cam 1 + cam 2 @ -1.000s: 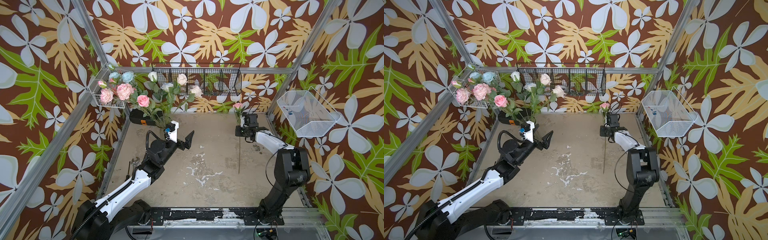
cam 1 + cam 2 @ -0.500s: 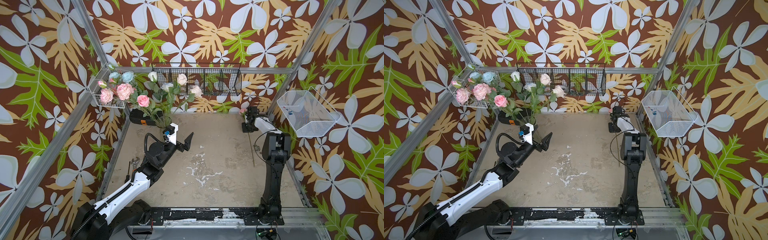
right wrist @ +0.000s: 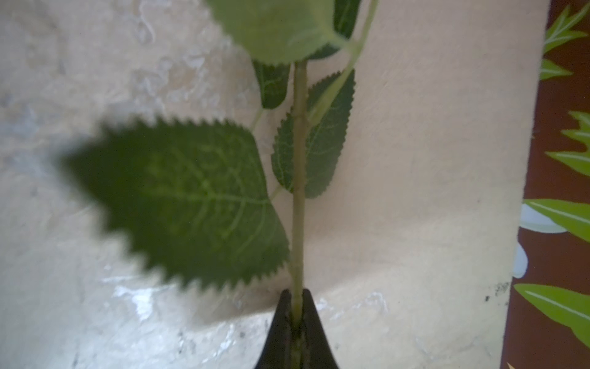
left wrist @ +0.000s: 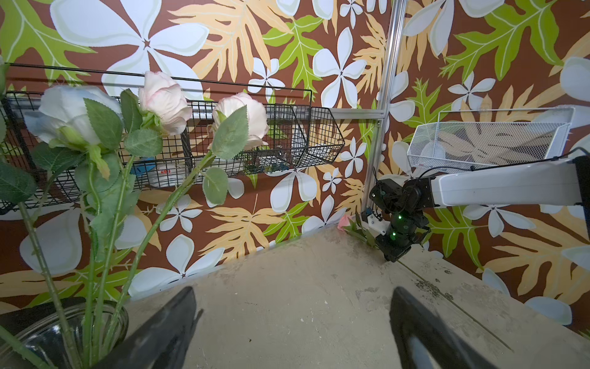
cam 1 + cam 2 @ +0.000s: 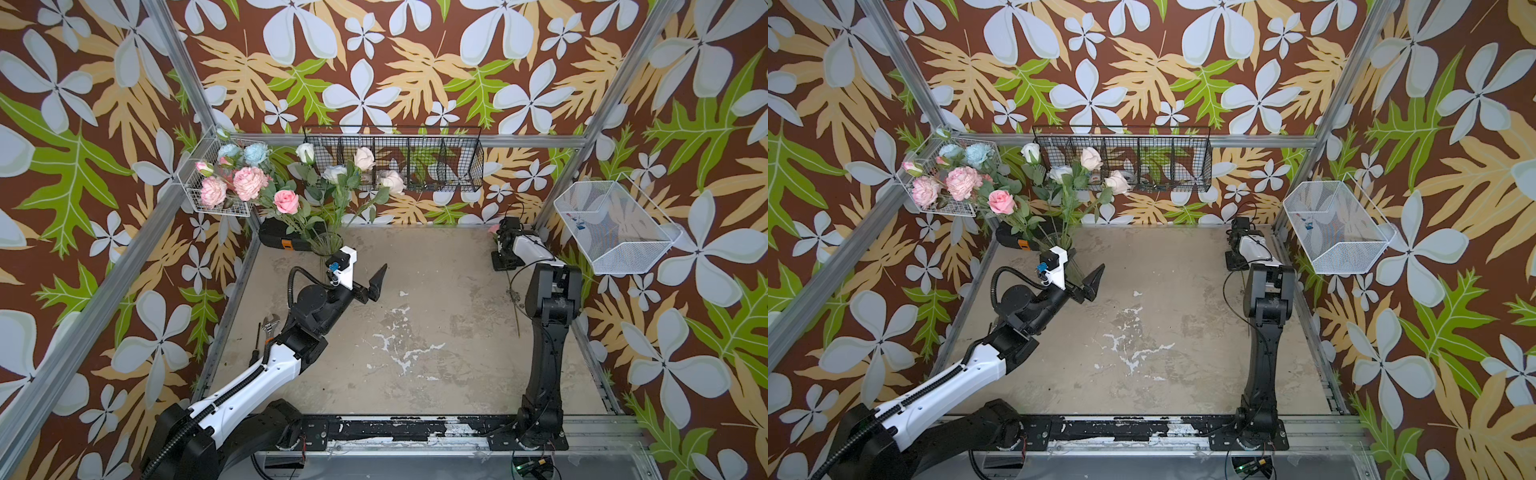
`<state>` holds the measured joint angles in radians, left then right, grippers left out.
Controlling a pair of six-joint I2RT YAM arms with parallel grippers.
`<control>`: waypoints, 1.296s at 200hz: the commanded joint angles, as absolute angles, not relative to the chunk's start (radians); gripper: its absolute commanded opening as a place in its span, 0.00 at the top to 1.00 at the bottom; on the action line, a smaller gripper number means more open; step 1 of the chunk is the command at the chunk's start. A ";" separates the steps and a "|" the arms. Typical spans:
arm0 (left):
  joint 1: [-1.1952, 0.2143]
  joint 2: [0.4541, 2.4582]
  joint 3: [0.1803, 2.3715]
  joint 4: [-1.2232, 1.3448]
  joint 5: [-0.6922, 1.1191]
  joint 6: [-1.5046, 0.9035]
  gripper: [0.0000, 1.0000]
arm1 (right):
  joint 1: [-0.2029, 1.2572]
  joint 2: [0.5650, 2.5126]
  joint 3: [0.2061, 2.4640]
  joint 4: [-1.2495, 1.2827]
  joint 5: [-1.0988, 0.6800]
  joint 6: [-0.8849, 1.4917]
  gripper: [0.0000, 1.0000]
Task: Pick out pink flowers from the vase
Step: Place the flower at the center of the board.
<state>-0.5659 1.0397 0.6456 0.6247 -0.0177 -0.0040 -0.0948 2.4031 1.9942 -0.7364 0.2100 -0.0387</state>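
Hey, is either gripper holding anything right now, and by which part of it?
The right gripper is shut on a pink flower, pinching its green stem just below the leaves. The left gripper is open and holds nothing.

Robot test cell in a lab.
2 black-and-white robot arms (image 5: 266,370) bolted to a black metal rail (image 5: 374,428), boxed by silver aluminium frame posts (image 5: 181,70) and floral-printed panels (image 5: 374,54) around a scuffed beige tabletop (image 5: 449,324).

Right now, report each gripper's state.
Left gripper: open, empty.
Right gripper: shut on the green stem of a pink artificial flower.
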 commanded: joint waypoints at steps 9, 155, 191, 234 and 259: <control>-0.566 1.041 0.651 0.653 -0.017 0.000 0.05 | -0.095 2.397 1.955 -0.755 0.172 -0.057 1.00; -0.562 1.091 0.692 0.640 -0.056 0.023 0.04 | -0.079 2.248 1.892 -0.702 0.138 -0.032 0.67; -0.531 1.136 0.756 0.599 -0.041 0.026 0.07 | -0.056 2.148 1.902 -0.723 0.172 -0.015 0.55; -0.444 1.183 0.833 0.555 0.011 0.009 0.10 | -0.018 1.964 1.842 -0.694 0.120 0.065 0.55; -0.417 1.246 0.908 0.503 0.030 0.033 0.13 | 0.027 1.747 1.626 -0.481 -0.078 0.154 0.55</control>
